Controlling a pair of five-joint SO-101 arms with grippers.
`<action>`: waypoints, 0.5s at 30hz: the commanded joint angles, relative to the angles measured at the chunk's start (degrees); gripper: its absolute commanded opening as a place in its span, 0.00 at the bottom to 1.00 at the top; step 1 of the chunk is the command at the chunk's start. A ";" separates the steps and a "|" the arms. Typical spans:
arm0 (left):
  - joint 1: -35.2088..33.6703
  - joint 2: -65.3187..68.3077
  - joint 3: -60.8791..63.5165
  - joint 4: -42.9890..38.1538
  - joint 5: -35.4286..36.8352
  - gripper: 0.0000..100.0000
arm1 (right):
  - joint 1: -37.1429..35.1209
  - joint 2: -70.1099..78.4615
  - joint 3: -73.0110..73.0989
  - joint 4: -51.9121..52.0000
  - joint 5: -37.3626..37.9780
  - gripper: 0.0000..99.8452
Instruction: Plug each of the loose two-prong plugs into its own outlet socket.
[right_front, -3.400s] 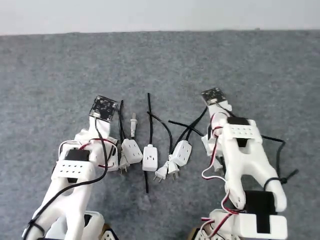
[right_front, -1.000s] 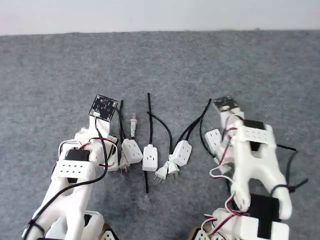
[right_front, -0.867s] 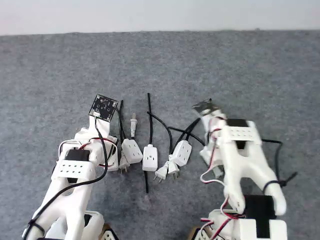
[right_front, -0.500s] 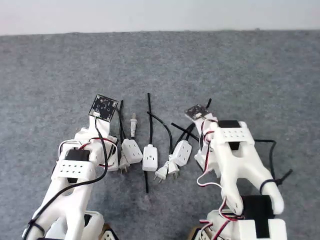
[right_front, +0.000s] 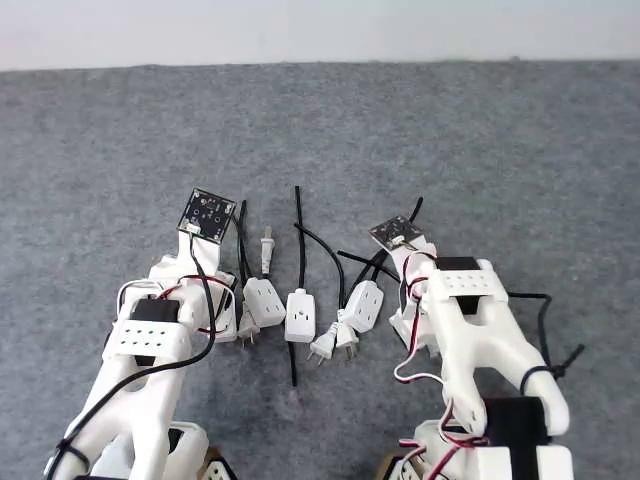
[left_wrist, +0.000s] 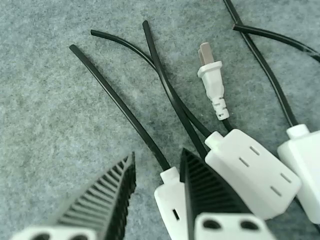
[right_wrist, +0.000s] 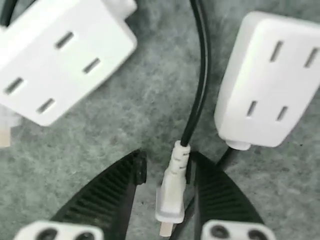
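Three white outlet sockets (right_front: 264, 300), (right_front: 300, 315), (right_front: 365, 305) lie in a row on black cords between the arms. A loose two-prong plug (right_front: 267, 248) lies beyond them, also seen from the left wrist (left_wrist: 212, 80). My left gripper (left_wrist: 158, 155) stands open over a black cord, one finger overlapping a fourth small socket (left_wrist: 172, 212). My right gripper (right_wrist: 166, 157) is closing on a white plug (right_wrist: 172, 192), its prongs pointing back toward the wrist. That plug's cord runs on between two sockets (right_wrist: 60, 60), (right_wrist: 270, 85).
Two more plugs (right_front: 322, 348), (right_front: 346, 335) lie just in front of the sockets. The grey carpet (right_front: 450, 130) stretches away behind the cords. A black cord loop (right_front: 545, 300) trails to the right of the right arm.
The right arm swung out to the right, then back left toward the socket row, dragging its cord along. The left arm kept still.
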 joint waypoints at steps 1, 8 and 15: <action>-0.26 0.09 -0.31 -1.67 0.26 0.14 | -0.22 -1.10 0.26 -1.45 -0.44 0.00; -0.26 0.09 -0.31 -1.67 0.26 0.14 | -0.31 -1.10 0.88 -1.45 -0.35 0.01; -0.26 0.09 -0.31 -1.67 0.26 0.14 | -0.31 -1.80 -1.05 -0.48 -0.53 0.01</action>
